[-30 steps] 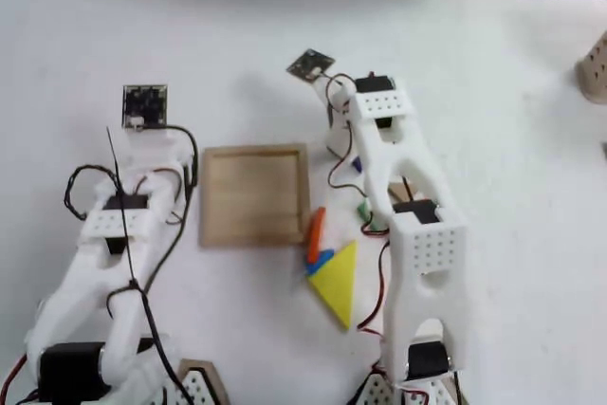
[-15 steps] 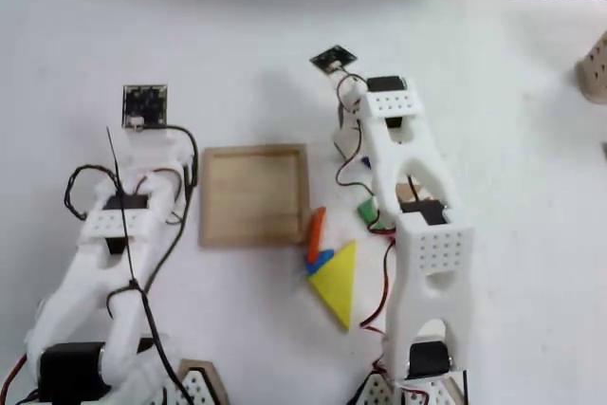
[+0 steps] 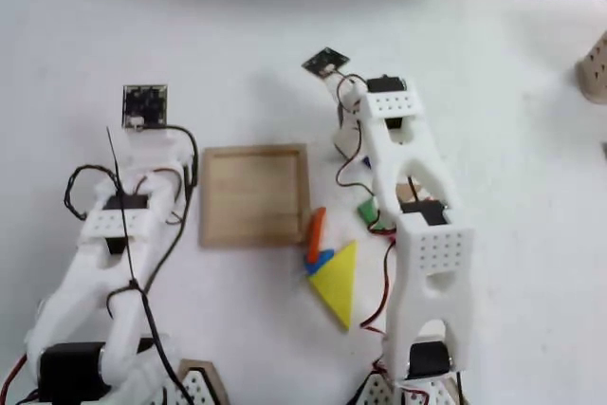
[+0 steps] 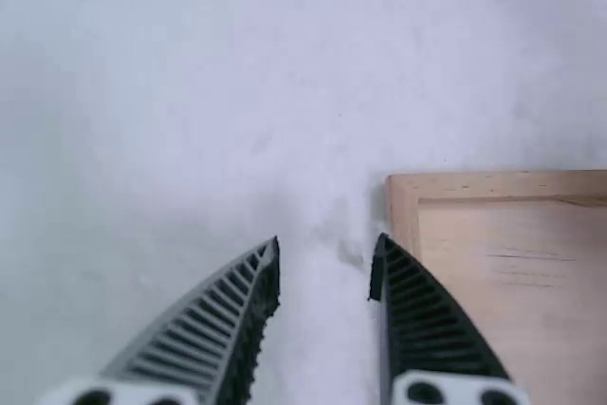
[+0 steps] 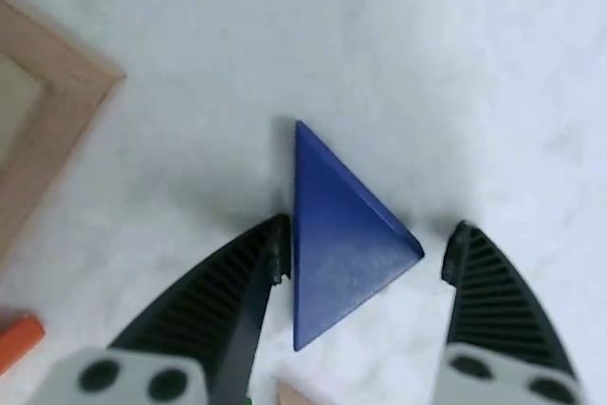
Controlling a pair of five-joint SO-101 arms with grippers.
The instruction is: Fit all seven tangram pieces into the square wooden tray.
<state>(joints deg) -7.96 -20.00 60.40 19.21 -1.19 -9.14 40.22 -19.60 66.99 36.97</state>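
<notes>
R claw (image 5: 370, 239): wide open, nothing held. Blue triangle (image 5: 341, 234) flat on worktop (image 3: 493, 92), right between the fingers. Long edge of triangle parallel to the fingers, just beside one finger (image 5: 256, 272); contact or not, cannot tell. Opposite corner aimed at other finger, small gap there. So closing line runs long edge to corner. Judged: pinch would press a flat against a point, piece apt to swivel unless wrist turned first or claw shifted to catch two edges.

Outward from R claw: tray (image 5: 57, 92) corner near, orange piece (image 5: 14, 339) at view's edge, tan piece (image 5: 294, 391) just behind the triangle.

High view: right arm (image 3: 398, 168) right of centre, tray (image 3: 254, 152) centre-left, bare inside. Orange piece, small blue piece (image 3: 321, 258) and yellow triangle (image 3: 339, 282) clustered off tray's lower right corner; green piece (image 3: 366, 209) by the arm. Tray thus left of R claw's spot, short carry.

L claw (image 4: 326, 258): partly open, empty, over bare worktop just outside a tray corner. R arm far nearer the blue triangle; pick judged its job.
</notes>
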